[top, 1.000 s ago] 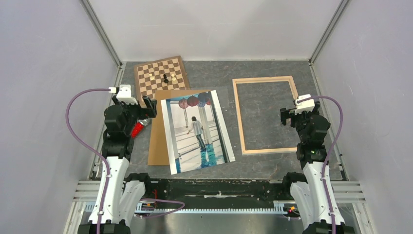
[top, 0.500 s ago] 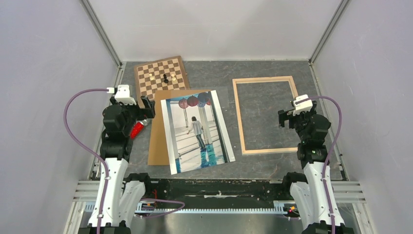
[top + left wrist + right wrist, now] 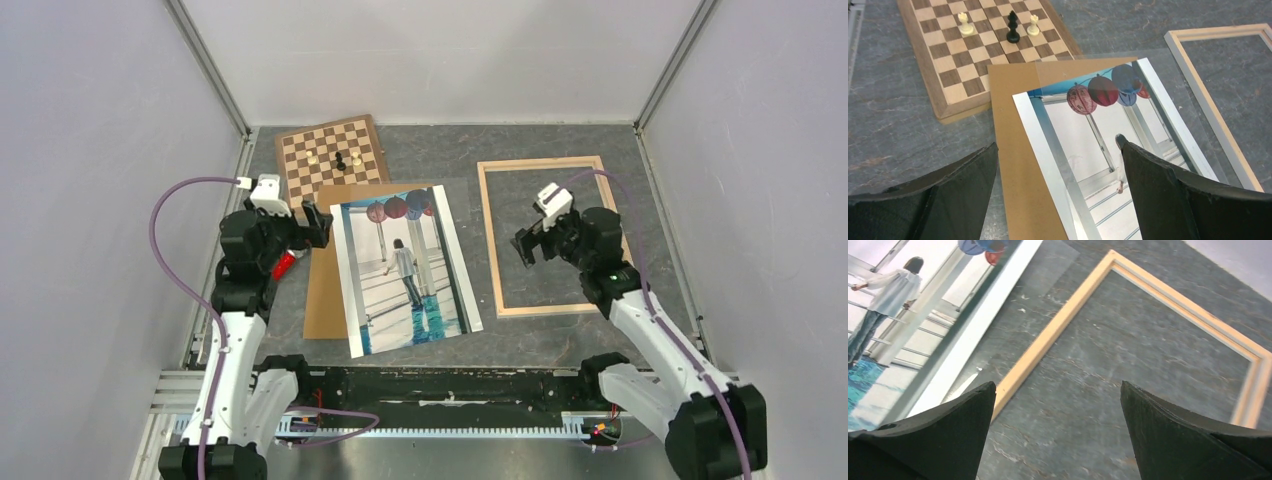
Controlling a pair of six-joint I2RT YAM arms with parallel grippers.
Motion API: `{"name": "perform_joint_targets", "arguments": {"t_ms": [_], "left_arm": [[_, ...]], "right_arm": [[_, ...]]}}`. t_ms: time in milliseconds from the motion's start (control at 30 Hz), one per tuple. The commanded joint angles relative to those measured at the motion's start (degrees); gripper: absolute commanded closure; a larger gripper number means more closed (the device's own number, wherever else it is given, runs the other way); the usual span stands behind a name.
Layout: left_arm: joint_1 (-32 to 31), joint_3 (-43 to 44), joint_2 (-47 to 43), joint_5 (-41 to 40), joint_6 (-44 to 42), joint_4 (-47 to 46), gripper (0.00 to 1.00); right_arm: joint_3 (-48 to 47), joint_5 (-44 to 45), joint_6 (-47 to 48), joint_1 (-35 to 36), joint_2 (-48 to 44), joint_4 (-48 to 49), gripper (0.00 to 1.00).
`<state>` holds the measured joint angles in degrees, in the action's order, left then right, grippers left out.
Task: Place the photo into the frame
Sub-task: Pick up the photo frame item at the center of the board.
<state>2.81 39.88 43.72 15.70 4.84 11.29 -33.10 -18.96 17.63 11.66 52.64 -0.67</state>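
Observation:
The photo [image 3: 405, 270] lies face up at mid-table, tilted, on a brown backing board [image 3: 322, 290], with a clear sheet over it. The frame [image 3: 489, 240], thin light wooden bars, lies flat to its right with bare table inside. My left gripper [image 3: 314, 224] hovers open over the photo's top-left corner; in the left wrist view it [image 3: 1058, 145] straddles the photo's [image 3: 1083, 125] left border and the board [image 3: 1013, 150]. My right gripper [image 3: 524, 246] hangs open over the frame's inside near its left bar [image 3: 1051, 330], holding nothing [image 3: 1058, 385].
A checkered chessboard [image 3: 333, 155] with three pieces stands at the back left, partly under the backing board. A small red object [image 3: 283, 265] lies by the left arm. White walls and metal rails close in the table on three sides.
My right arm has swung left, from over the frame's right bar to above its inside. The left gripper has shifted slightly right toward the photo. Both stay open.

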Motion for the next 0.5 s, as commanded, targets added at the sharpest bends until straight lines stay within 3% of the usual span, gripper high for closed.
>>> {"name": "perform_joint_targets", "arguments": {"t_ms": [0,300,467], "left_arm": [[0.2,-2.8,0.8,4.0,-1.5,-5.2,0.00],[-0.6,-5.1,5.5,5.4,-3.1,-8.2,0.00],[-1.2,-5.0,6.1,5.3,-3.1,-8.2,0.01]], "right_arm": [[-4.1,2.3,-3.1,6.3,7.0,7.1,0.01],[-14.0,4.4,-12.2,14.2,25.9,13.4,0.01],[-21.7,2.5,-17.5,14.6,36.8,12.5,0.07]]}}
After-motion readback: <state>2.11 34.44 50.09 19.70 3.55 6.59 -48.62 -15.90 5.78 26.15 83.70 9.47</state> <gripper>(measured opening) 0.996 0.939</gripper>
